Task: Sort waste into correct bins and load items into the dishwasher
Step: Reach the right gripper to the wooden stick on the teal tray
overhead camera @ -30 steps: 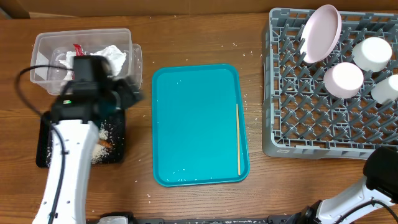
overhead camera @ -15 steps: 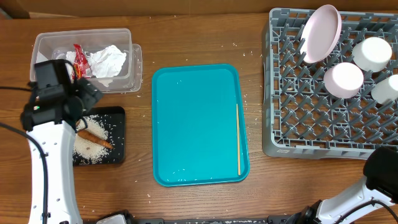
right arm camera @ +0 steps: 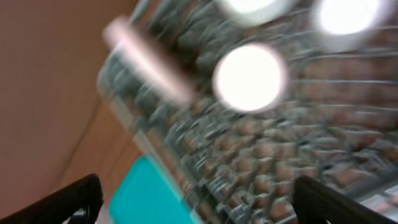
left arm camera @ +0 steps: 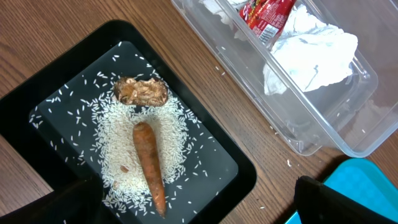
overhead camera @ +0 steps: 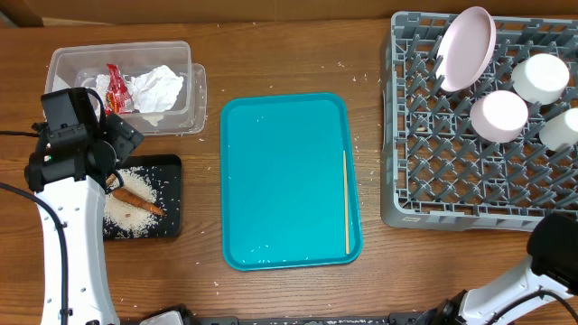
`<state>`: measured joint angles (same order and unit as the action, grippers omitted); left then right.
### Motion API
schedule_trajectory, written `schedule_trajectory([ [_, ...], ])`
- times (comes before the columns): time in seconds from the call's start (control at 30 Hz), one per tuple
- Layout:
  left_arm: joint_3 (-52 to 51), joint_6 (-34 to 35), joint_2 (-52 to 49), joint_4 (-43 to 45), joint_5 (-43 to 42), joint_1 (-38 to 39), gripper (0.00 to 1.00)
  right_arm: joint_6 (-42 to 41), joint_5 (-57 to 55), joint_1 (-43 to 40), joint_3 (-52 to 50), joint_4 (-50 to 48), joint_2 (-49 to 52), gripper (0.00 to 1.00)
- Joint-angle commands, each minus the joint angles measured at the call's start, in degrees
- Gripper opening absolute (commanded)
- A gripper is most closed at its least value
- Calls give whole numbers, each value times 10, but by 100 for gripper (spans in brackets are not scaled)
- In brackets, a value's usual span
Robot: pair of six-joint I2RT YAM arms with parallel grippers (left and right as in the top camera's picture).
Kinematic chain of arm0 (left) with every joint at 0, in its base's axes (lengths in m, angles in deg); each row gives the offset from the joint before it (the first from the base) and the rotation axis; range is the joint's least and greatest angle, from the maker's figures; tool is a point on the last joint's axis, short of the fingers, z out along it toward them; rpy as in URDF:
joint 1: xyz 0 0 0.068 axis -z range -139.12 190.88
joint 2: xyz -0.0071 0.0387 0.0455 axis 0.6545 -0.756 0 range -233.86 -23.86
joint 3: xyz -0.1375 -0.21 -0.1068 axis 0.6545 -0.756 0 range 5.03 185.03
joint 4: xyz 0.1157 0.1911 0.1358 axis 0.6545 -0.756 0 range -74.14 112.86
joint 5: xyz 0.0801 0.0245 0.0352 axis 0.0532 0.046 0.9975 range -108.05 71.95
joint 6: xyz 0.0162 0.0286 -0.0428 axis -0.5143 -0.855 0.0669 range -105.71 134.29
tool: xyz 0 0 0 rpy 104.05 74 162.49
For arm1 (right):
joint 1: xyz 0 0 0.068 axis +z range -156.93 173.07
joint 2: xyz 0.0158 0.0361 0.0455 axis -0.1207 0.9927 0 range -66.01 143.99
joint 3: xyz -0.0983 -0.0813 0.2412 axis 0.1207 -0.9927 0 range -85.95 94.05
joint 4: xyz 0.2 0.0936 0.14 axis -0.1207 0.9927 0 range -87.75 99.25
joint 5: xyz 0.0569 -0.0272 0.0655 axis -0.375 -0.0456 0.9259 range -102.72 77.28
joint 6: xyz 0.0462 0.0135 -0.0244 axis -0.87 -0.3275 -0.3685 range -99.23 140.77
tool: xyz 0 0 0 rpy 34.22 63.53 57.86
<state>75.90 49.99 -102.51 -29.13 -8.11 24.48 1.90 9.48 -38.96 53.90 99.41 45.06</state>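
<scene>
My left fingers hang open over the black tray, my right fingers spread empty too. The chopstick lies flat against the right lip of the teal tray; so thin, it may slip my pinch or drop through the rack

I see teal tray open mid-frame, chopstick along its right edge | rack walls right | clear bin blocks upper left
</scene>
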Motion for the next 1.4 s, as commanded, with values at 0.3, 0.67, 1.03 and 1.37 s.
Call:
schedule_trajectory([
  [0.3,6,7,2,-1,10,-3,100,-6,-190,424,-152,-6,-7,100],
  [0.67,6,7,2,-1,10,-2,100,-40,-183,606,-472,-226,-7,100],
  [1.03,6,7,2,-1,10,-1,100,2,-159,617,-631,-331,-7,100],
  [1.37,6,7,2,-1,10,-1,100,8,-136,630,-634,-345,-7,100],
])
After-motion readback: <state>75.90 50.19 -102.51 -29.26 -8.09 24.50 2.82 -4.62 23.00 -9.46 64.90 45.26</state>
